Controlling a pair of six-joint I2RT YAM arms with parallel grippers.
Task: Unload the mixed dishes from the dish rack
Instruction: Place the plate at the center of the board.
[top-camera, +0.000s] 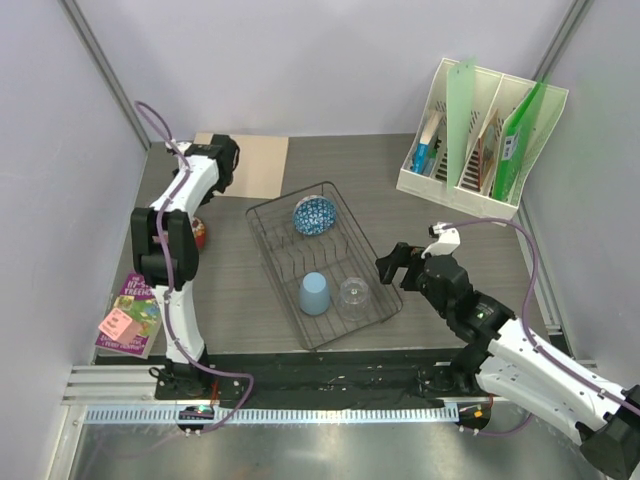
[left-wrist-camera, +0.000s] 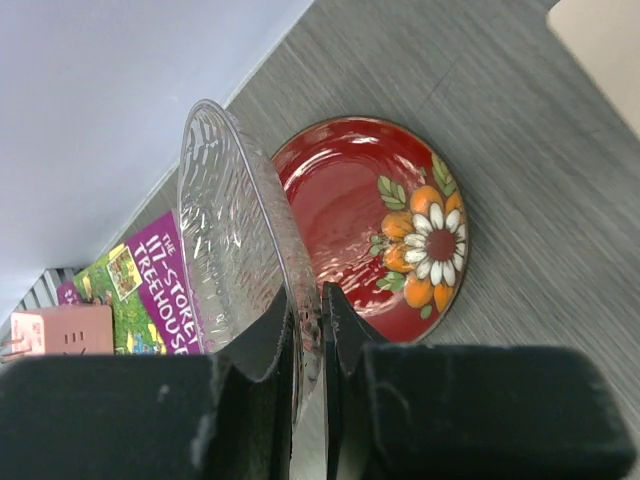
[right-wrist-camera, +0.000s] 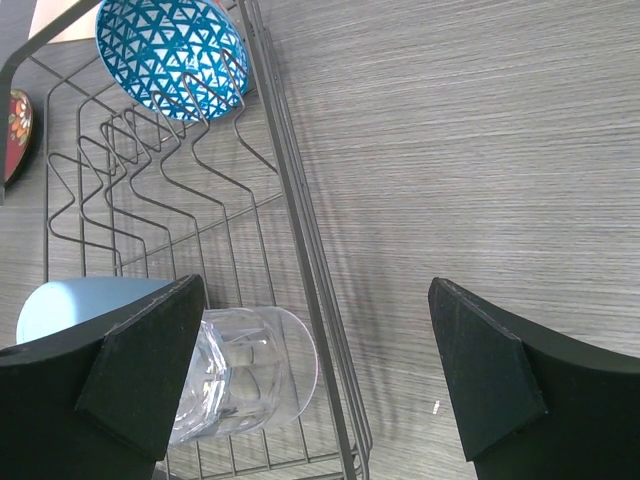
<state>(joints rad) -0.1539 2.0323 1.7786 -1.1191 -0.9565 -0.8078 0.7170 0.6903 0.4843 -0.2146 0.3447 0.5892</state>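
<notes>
The left gripper (left-wrist-camera: 310, 305) is clamped on a clear dish (left-wrist-camera: 230, 220) by its rim above the plate (left-wrist-camera: 350, 190), while the right gripper (right-wrist-camera: 315, 320) gapes wide beside the rack (right-wrist-camera: 295, 200).

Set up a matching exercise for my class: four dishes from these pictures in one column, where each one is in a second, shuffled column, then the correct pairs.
Things
1. red plate
2. patterned bowl
3. light blue cup
4. clear embossed dish

Places
A. gripped by the left end effector
B. far end of the dish rack
C. flat on the table, outside the rack
D. near end of the rack, beside the tumbler

Pairs: 1-C, 2-B, 3-D, 4-A
</notes>
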